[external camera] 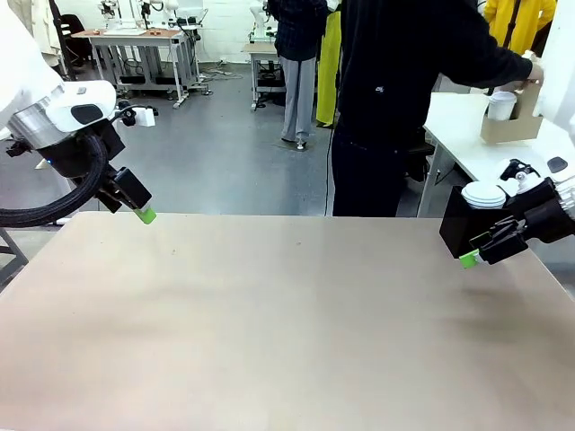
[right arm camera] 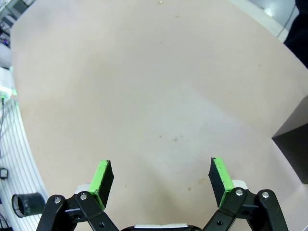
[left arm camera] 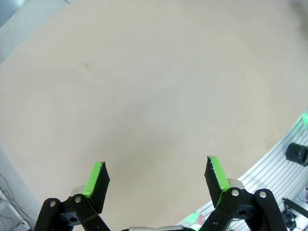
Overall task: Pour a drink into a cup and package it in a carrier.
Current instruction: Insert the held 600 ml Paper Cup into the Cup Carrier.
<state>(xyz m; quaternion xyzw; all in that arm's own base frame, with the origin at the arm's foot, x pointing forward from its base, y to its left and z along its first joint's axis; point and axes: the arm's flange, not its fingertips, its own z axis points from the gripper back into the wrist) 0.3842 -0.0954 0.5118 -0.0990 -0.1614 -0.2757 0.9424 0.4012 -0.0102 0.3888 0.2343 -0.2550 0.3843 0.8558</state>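
The carrier [external camera: 512, 121] is a brown cardboard holder on a white side table at the far right. A person's hand rests on it, and a white cup [external camera: 501, 105] stands in it. The drink is out of view. My left gripper [external camera: 144, 214] hangs above the table's far left corner; in its wrist view it [left arm camera: 156, 168] is open over bare tabletop with nothing between the fingers. My right gripper [external camera: 469, 259] hovers at the right edge beside a black box, and it [right arm camera: 159, 168] is open and holds nothing.
A black cube-shaped box [external camera: 460, 224] stands at the table's right edge with white lids stacked in its open top; its corner [right arm camera: 293, 149] shows in the right wrist view. The person [external camera: 395, 90] stands at the far side, turned toward the side table [external camera: 449, 121].
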